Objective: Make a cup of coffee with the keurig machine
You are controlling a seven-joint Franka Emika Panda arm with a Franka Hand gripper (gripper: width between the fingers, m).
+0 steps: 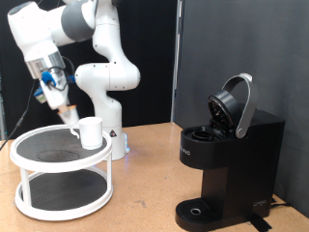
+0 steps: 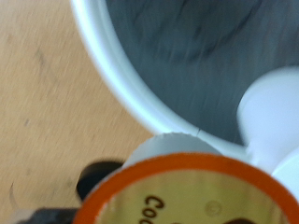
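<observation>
Over on the right of the exterior view sits the keurig machine (image 1: 227, 169), black and boxy, its rounded lid tipped up and back so the chamber stands open. Plenty of bare wooden table (image 1: 145, 169) lies between it and the white two-tier round rack (image 1: 60, 174) at lower left. The arm (image 1: 68, 39) curls down from the upper left, and the gripper (image 1: 66, 111) hangs just above the rack's top shelf, at its far edge. Right beside it, on that dark top shelf, stands the cup (image 1: 91, 131), upright and white, near the shelf's right rim.

In the wrist view, a pod (image 2: 182, 191) with an orange-ringed lid fills the lower part of the frame, hard up against the camera, so it looks to be pinched in the fingers, though the fingers themselves don't show clearly. Behind it curves the rack's white rim (image 2: 112, 70), with the cup (image 2: 271, 117) blurred at the right edge and table wood off to the left.
</observation>
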